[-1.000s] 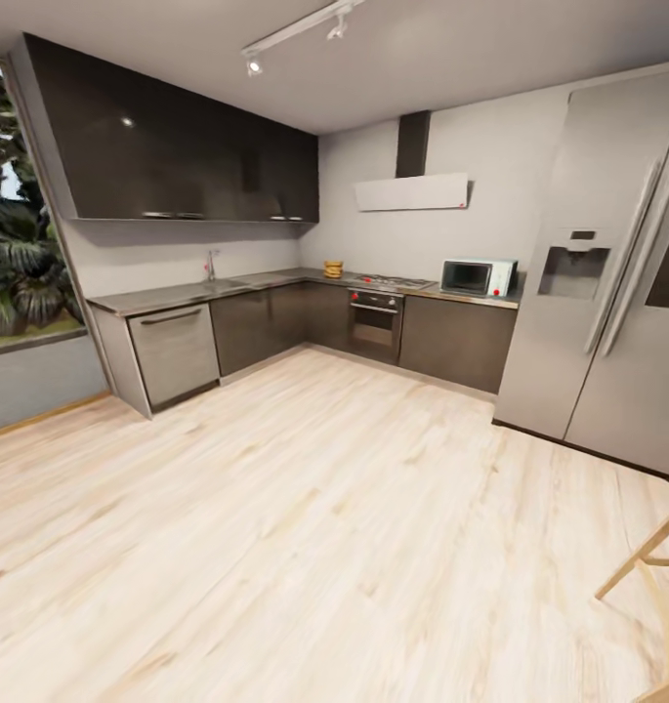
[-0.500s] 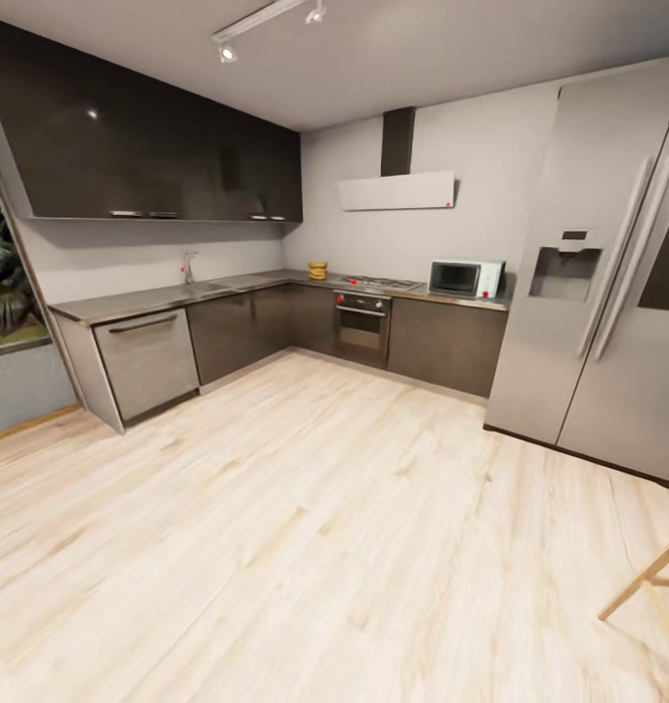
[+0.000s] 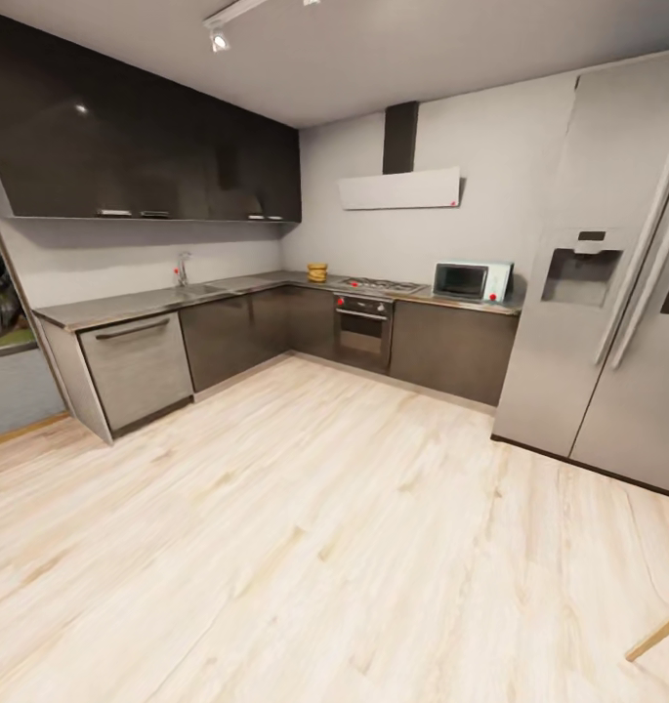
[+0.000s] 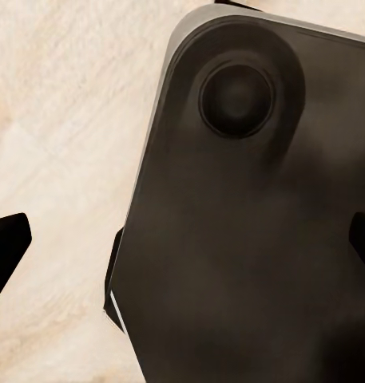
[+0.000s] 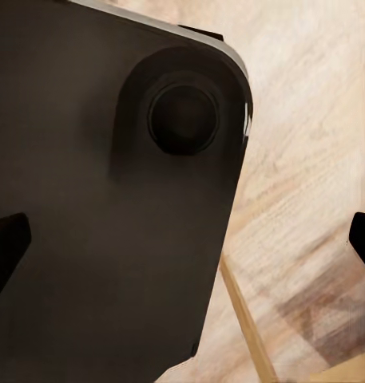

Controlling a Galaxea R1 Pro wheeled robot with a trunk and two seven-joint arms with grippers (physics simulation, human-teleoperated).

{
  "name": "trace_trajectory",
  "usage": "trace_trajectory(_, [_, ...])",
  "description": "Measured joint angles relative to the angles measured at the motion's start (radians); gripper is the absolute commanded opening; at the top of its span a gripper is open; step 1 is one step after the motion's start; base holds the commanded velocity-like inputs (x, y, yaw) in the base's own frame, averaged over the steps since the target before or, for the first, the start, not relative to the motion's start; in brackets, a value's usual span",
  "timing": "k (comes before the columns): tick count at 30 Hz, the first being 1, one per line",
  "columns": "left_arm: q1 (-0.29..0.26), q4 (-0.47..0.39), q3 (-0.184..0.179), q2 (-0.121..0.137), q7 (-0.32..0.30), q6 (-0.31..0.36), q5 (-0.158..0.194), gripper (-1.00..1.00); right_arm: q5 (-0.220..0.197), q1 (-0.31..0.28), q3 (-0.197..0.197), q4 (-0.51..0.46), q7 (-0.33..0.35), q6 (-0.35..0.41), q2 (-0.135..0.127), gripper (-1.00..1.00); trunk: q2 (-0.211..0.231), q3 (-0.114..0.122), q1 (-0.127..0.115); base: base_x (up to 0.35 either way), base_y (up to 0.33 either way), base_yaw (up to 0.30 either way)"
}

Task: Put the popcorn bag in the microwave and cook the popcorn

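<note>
Popcorn bag sits on the far countertop, near the inner corner, just left of the gas hob; small and tan, details too small to make out. Microwave stands on the same countertop run, right of the hob, well apart from the bag, dark door closed, red dot on its side panel. Built-in oven sits under the hob, with a white range hood above. Sink tap is on the left countertop arm, dishwasher front below it, dark wall cabinets overhead. Steel fridge stands at right, next to the microwave end. Pale wood floor spreads across the near area.

Left gripper: dark fingertips at the frame edges, spread wide apart, nothing between them; a dark robot body panel lies behind. Right gripper: same, fingertips wide apart and empty, over a dark panel and a wooden leg on the floor.
</note>
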Motion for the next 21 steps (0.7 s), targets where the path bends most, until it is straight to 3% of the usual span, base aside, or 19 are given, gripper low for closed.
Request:
trace_trajectory(5, [0.0, 0.0, 0.0, 0.0, 0.0, 0.0, 0.0, 1.0, -0.001, 0.0, -0.001, 0.0, 0.0, 0.0, -0.001, 1.0, 0.0, 0.0, 0.0, 0.322, 0.0, -0.031])
trace_trajectory(12, [0.0, 0.0, 0.0, 0.0, 0.0, 0.0, 0.0, 1.0, -0.003, 0.0, -0.001, 0.0, 0.0, 0.0, 0.0, 1.0, 0.0, 0.0, 0.0, 0.322, 0.047, -0.209])
trace_trajectory(21, [0.0, 0.0, 0.0, 0.0, 0.0, 0.0, 0.0, 1.0, -0.003, 0.0, 0.0, 0.0, 0.0, 0.001, 0.0, 1.0, 0.0, 0.0, 0.0, 0.322, 0.085, -0.005])
